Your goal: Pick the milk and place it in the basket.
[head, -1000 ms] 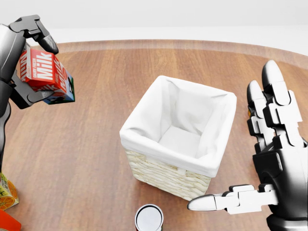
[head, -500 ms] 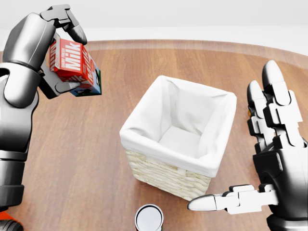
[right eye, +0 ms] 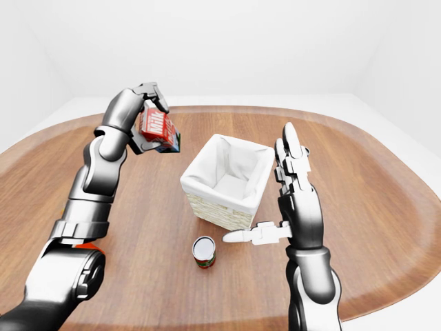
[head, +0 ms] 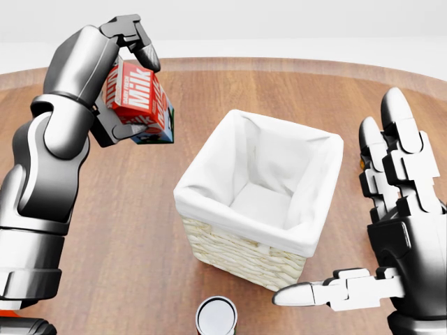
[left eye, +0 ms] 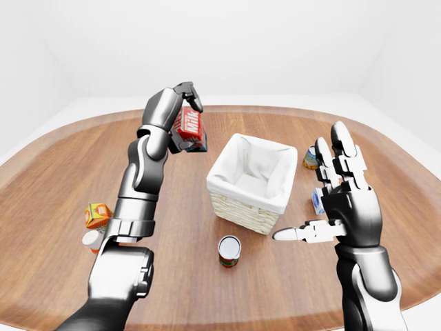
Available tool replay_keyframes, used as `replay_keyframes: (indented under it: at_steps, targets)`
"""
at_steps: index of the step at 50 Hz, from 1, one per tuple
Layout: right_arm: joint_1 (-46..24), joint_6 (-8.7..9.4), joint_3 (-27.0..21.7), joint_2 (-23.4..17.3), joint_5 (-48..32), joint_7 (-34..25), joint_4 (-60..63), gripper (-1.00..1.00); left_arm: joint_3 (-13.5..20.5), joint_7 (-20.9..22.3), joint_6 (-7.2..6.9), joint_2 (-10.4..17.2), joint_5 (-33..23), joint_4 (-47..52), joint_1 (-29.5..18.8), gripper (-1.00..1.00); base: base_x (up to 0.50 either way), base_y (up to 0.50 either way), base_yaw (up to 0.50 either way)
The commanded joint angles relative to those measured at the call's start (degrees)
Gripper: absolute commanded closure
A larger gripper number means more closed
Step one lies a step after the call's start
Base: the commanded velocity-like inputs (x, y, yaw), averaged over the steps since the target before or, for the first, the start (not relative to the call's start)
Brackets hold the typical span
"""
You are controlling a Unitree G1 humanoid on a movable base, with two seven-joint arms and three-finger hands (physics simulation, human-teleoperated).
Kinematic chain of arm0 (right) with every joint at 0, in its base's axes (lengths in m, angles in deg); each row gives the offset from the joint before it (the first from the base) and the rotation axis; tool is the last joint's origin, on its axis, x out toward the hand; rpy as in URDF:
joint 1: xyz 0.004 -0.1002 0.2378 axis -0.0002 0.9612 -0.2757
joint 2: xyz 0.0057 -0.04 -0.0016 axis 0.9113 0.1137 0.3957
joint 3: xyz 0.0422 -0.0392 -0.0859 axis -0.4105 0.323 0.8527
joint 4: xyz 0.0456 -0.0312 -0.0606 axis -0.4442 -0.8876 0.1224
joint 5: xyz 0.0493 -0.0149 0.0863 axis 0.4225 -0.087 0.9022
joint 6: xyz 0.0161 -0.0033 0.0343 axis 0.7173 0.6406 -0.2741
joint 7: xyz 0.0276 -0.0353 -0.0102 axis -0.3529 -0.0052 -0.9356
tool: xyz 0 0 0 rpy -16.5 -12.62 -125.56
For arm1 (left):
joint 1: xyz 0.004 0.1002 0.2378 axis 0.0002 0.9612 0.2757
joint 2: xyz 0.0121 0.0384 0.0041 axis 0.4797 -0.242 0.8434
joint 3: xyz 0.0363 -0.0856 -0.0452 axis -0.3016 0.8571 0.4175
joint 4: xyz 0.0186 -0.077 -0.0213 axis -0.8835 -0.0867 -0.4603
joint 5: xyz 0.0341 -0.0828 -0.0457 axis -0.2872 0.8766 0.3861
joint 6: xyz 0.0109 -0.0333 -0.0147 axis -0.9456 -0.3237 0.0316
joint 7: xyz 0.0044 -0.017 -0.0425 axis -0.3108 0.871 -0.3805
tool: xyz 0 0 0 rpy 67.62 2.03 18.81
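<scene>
Nearest the camera, at 6 o'clock in the head view, a can point(head: 216, 316) stands upright on the wooden bench point(head: 126, 230), just below the basket point(head: 260, 199). At 4 o'clock the right robot hand point(head: 391, 230) is held up with fingers together and thumb out toward the can, holding nothing, just beside the basket's right wall without touching it. The basket sits mid-view, white-lined, its mouth open upward and uncovered. At 10 o'clock the left robot hand point(head: 126, 77) is clamped round the milk point(head: 140, 103), which is lifted off the bench, up and left of the basket's rim and apart from it. The carton is tilted, its long axis running from upper left to lower right, its red "Milk" face toward the camera. Bare bench lies between carton and basket. In the left-eye view an orange carton point(left eye: 97, 214) lies at 9 o'clock near the bench edge, and a small tin point(left eye: 311, 158) stands at 2 o'clock past the basket
</scene>
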Motion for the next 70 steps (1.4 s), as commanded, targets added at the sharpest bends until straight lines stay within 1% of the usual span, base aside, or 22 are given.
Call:
replay_keyframes:
  at_steps: [1, 6, 8, 15, 18, 24, 26, 30, 34, 37, 44, 47, 48, 50, 55, 58, 59, 60, 62, 63, 65, 70]
  targets:
    - [0.0, 0.00, 0.0, 0.0, -0.1, 0.0, 0.0, -1.00, 0.0, -1.2, -0.24, -1.4, -0.3, 2.6, -0.7, 1.00, 0.00, 0.00, 0.00]
    - [-0.1, 0.00, -0.1, 0.0, 0.0, 0.0, -0.2, -1.00, -0.6, -0.5, -0.94, -2.7, -1.0, 4.0, -0.7, 1.00, 0.00, 0.00, 0.00]
    - [-0.1, 0.00, -0.3, 0.0, 0.2, -0.1, 0.0, -1.00, -1.0, -0.2, -1.42, -3.5, -1.3, 4.8, -0.7, 1.00, 0.00, 0.00, 0.00]
    - [0.0, 0.00, -0.3, 0.0, 0.2, -0.1, 0.2, -1.00, -1.8, -0.4, -1.28, -5.1, -2.0, 4.9, -0.7, 1.00, 0.00, 0.00, 0.00]
    - [0.0, 0.00, -0.2, 0.0, 0.1, -0.1, 0.0, -1.00, -2.2, -0.1, -1.77, -6.0, -2.4, 5.2, -1.0, 1.00, 0.00, 0.00, 0.00]
    - [0.1, 0.00, -0.3, 0.0, 0.3, -0.2, 0.4, -1.00, -3.0, 0.9, -2.64, -7.9, -3.1, 7.7, 0.0, 1.00, 0.00, 0.00, 0.00]
    - [0.0, 0.00, -0.5, 0.0, 0.4, -0.2, 0.6, -1.00, -2.9, 0.8, -2.76, -8.0, -3.0, 7.6, -0.4, 1.00, 0.00, 0.00, 0.00]
    - [0.0, 0.00, -0.2, 0.0, 0.1, -0.1, 0.5, -1.00, -3.0, 0.9, -3.64, -8.5, -2.2, 7.9, -0.7, 1.00, 0.00, 0.00, 0.00]
    - [-0.1, 0.00, -0.3, 0.0, 0.2, -0.1, 0.2, -1.00, -3.4, 1.0, -3.85, -9.1, -2.2, 8.7, -0.3, 1.00, 0.00, 0.00, 0.00]
    - [-0.1, 0.00, -0.3, 0.0, 0.2, -0.1, 0.3, -1.00, -3.6, 0.5, -3.38, -9.5, -2.2, 7.9, -0.1, 1.00, 0.00, 0.00, 0.00]
    - [-0.2, 0.00, -0.3, 0.0, 0.3, -0.1, 0.3, -1.00, -4.4, 0.1, -3.46, -10.9, -2.8, 7.2, -0.6, 1.00, 0.00, 0.00, 0.00]
    - [-0.2, 0.00, -0.4, 0.0, 0.4, -0.2, 0.5, -1.00, -4.9, -0.1, -2.75, -11.9, -2.6, 6.0, -1.1, 1.00, 0.00, 0.00, 0.00]
    - [-0.3, 0.00, -0.5, 0.0, 0.4, -0.2, 0.4, -1.00, -5.0, -0.4, -2.74, -12.1, -2.8, 5.6, -1.2, 1.00, 0.00, 0.00, 0.00]
    - [-0.2, 0.00, -0.5, 0.0, 0.5, -0.2, 0.6, -1.00, -5.2, -0.9, -2.13, -12.4, -3.0, 4.3, -1.7, 1.00, 0.00, 0.00, 0.00]
    - [0.1, 0.00, -0.3, 0.0, 0.4, -0.2, 0.6, -1.00, -5.7, -1.5, -1.79, -13.7, -3.3, 2.4, -2.8, 1.00, 0.00, 0.00, 0.00]
    - [0.2, 0.00, -0.3, 0.0, 0.4, -0.3, 0.7, -1.00, -6.2, -1.8, -1.74, -14.8, -3.6, 1.6, -3.4, 1.00, 0.00, 0.00, 0.00]
    - [0.2, 0.00, -0.3, 0.0, 0.4, -0.3, 0.7, -1.00, -6.4, -2.0, -1.92, -15.1, -3.9, 1.5, -3.5, 1.00, 0.00, 0.00, 0.00]
    - [0.2, 0.00, -0.3, 0.0, 0.5, -0.3, 0.8, -1.00, -6.5, -2.2, -1.66, -15.3, -4.1, 1.1, -3.7, 1.00, 0.00, 0.00, 0.00]
    - [0.2, 0.00, -0.4, 0.0, 0.5, -0.3, 0.9, -1.00, -6.6, -2.4, -1.62, -15.8, -4.2, 0.4, -4.1, 1.00, 0.00, 0.00, 0.00]
    - [0.2, 0.00, -0.4, 0.0, 0.6, -0.3, 1.0, -1.00, -6.6, -3.1, -1.14, -16.0, -4.1, -1.3, -4.9, 1.00, 0.00, 0.00, 0.00]
    - [0.3, 0.00, -0.4, 0.0, 0.5, -0.4, 0.7, -1.00, -6.7, -3.7, -0.89, -16.3, -4.2, -2.6, -5.5, 1.00, 0.00, 0.00, 0.00]
    - [0.2, 0.00, -0.5, 0.0, 0.6, -0.4, 1.0, -1.00, -6.8, -4.5, -0.90, -17.3, -4.0, -5.5, -7.7, 1.00, 0.00, 0.00, 0.00]
